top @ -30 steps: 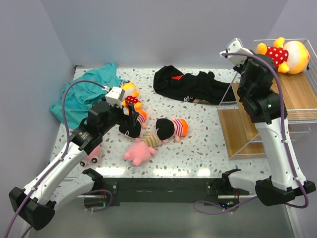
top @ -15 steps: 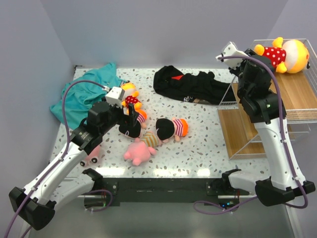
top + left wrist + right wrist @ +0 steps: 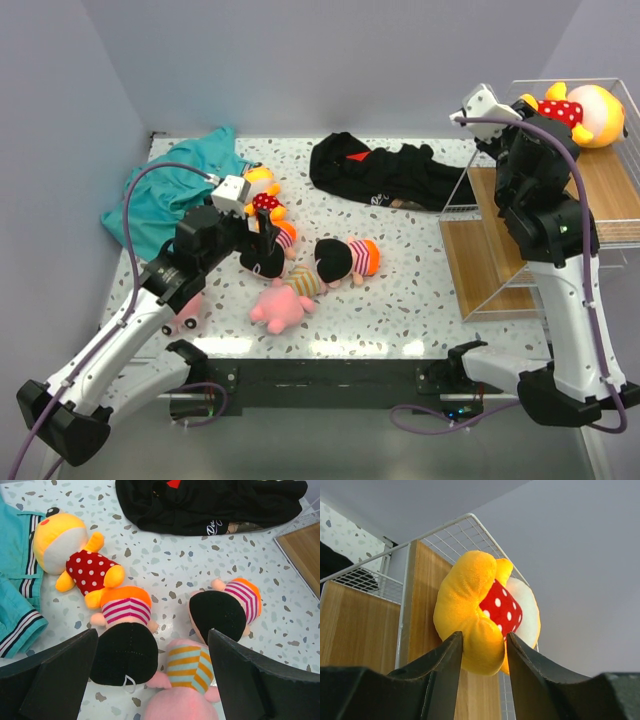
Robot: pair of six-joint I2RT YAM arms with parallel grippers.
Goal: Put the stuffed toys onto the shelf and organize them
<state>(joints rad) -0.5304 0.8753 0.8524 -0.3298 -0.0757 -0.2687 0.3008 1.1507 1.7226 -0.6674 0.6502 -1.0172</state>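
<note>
Terrazzo table (image 3: 420, 300) carries the white wire shelf (image 3: 480, 265) at its right edge. One yellow bear (image 3: 487, 597) in a red dotted top lies on the top tier. Right gripper (image 3: 484, 639) stands part-open astride the bear's foot, both fingers (image 3: 445, 670) touching plush; clamping cannot be confirmed. Left gripper (image 3: 150, 642) hangs fully spread, empty, above the dolls (image 3: 125, 630), pink pig (image 3: 182, 702) and second bear (image 3: 75, 555) at left. Hazard: retracting with the foot snagged would likely drag the bear off the tier.
</note>
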